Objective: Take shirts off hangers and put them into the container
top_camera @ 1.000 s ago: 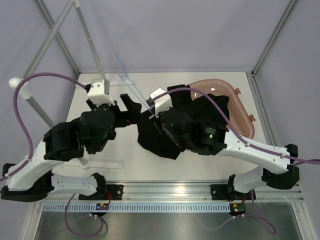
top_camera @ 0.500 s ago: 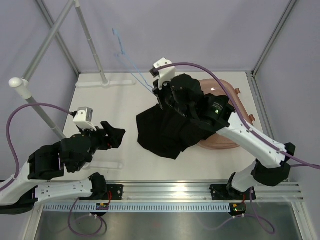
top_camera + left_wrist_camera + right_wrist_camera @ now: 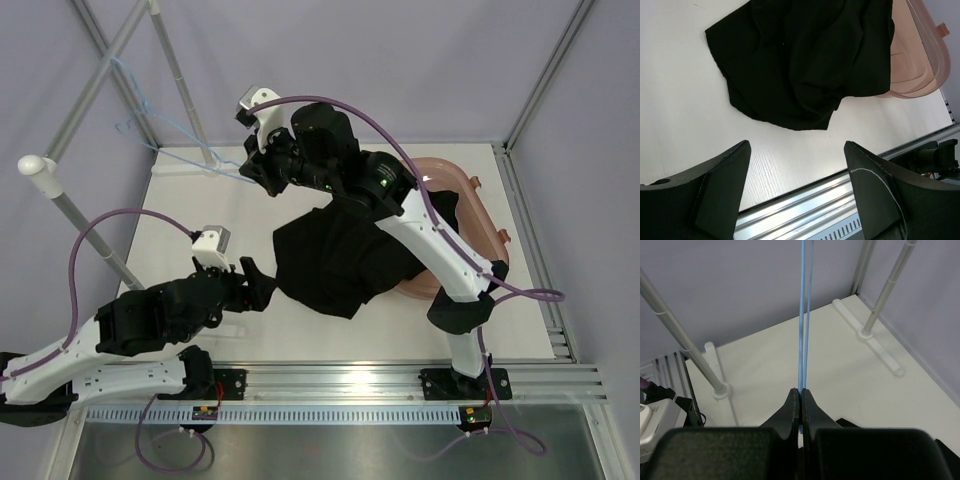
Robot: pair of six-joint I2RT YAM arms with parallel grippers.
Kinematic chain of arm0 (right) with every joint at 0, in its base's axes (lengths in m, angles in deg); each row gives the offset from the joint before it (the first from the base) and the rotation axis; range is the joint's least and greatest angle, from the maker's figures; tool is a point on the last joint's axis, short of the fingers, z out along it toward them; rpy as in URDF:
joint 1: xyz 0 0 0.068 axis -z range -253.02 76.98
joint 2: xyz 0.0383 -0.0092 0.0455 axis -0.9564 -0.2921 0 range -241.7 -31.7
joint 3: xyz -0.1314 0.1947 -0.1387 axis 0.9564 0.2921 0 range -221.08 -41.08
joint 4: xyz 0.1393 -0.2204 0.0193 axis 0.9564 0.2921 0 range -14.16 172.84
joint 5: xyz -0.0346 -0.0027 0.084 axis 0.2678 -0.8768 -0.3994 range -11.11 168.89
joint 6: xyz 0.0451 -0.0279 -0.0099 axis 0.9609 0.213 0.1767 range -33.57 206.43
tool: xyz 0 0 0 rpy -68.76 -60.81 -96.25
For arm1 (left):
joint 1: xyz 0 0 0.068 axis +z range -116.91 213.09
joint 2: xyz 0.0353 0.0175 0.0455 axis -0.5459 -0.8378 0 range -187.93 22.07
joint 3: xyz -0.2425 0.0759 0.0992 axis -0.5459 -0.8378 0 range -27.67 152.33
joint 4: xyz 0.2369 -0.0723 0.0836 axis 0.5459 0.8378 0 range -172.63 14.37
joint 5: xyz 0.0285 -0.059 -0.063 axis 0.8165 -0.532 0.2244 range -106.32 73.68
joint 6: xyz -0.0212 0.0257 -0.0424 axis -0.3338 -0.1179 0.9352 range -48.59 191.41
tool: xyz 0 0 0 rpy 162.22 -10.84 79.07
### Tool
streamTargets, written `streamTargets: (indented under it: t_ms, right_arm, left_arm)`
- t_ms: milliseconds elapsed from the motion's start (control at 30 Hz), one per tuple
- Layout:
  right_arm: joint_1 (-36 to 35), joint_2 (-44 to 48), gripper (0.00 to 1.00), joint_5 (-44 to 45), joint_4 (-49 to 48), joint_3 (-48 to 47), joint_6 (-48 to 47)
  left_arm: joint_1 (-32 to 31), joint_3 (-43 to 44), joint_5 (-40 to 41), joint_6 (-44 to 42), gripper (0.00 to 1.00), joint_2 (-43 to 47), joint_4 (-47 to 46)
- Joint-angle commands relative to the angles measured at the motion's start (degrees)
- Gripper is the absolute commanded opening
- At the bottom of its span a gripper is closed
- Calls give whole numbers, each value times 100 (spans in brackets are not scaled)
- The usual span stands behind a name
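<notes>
Seeing a white bench (image 3: 330, 335) spreading under everything, with grey rack poles (image 3: 178, 85) rising at its far-left corner. Finding the right arm (image 3: 440, 250) stretching from its near-right base up and across toward those poles, passing above the cloth, and the left arm (image 3: 150, 320) crouching low at the near left. Noting 1 black shirt (image 3: 330, 260) lying crumpled in the middle of the bench, off the hanger, its right part draping over the left rim of the pink tub (image 3: 470, 185) and its left part resting on the bare surface. From the left wrist view, seeing the same dark folds overlapping the translucent tub wall. Placing the tub at the right side of the bench, partly hidden behind the arm and the shirt. Spotting the thin light-blue hanger (image 3: 802, 315) up in the air near the poles, well apart from the shirt, with 2 of its wires running straight away from the right wrist camera. Finding the right pincer (image 3: 801, 390) clamping tight on those wires, fingers pressed together with only the wire between. Finding the left pincer (image 3: 796, 147) spread wide and gripping nothing, hovering over bare bench just beside the shirt's near-left edge, not touching it.
</notes>
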Motion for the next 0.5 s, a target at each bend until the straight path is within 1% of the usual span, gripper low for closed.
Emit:
streamTargets:
  t_ms: [0, 133, 233, 400, 467]
  right_arm:
    - [86, -96, 0, -751, -24, -227, -277]
    - [86, -219, 0, -1014, -217, -297, -251]
    - [78, -246, 0, -1015, -288, -377, -216]
    - [-1, 193, 0, -568, -595, 167, -128]
    - [-19, 413, 0, -540, -701, 352, -119]
  left_arm:
    - [-19, -78, -111, 120, 80, 5, -287]
    - [-19, -209, -138, 164, 80, 119, -269]
    - [-19, -297, -164, 199, 80, 155, -270]
    - [-19, -333, -146, 199, 80, 172, -252]
    - [-19, -341, -146, 182, 80, 164, -287]
